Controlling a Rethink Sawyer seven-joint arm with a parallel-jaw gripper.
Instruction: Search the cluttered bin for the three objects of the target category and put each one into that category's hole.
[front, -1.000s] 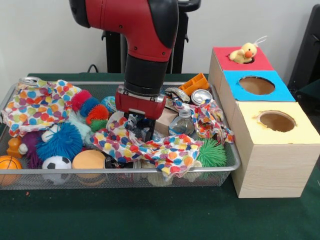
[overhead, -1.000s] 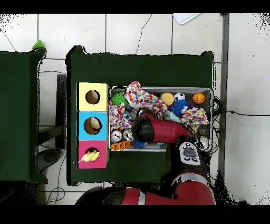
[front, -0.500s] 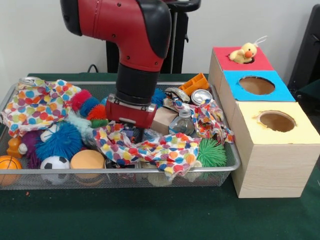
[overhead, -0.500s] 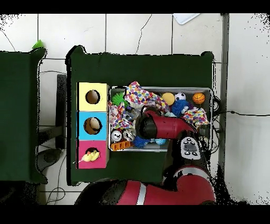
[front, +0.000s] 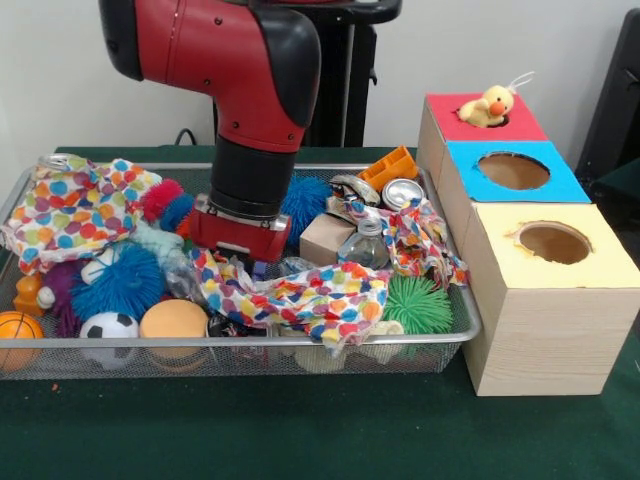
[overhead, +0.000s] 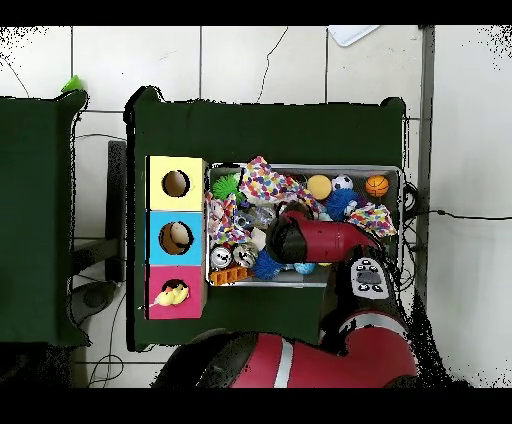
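My gripper (front: 246, 264) is pushed down into the clutter at the middle of the wire bin (front: 300, 342), against a polka-dot cloth (front: 320, 298). Its tips are buried among the toys, and whether it holds anything is hidden. In the overhead view the red arm (overhead: 300, 240) covers it. Around it lie blue spiky balls (front: 120, 283) (front: 305, 200), a green spiky ball (front: 418, 303), a soccer ball (front: 110, 327), an orange ball (front: 175, 320), cans (front: 403, 192), a clear bottle (front: 367, 245) and a wooden block (front: 328, 238). A yellow duck plush (front: 488, 105) sits in the red hole.
The wooden box stands right of the bin, with a red top (front: 450, 112), a blue hole (front: 513, 171) and a yellow hole (front: 553, 242). A second polka-dot cloth (front: 70, 210) fills the bin's left end. A small basketball (front: 18, 328) lies at the front left corner.
The arm has slid left in the front view and sunk lower into the bin. The cloth has shifted with it, and a blue spiky ball now shows behind the wrist.
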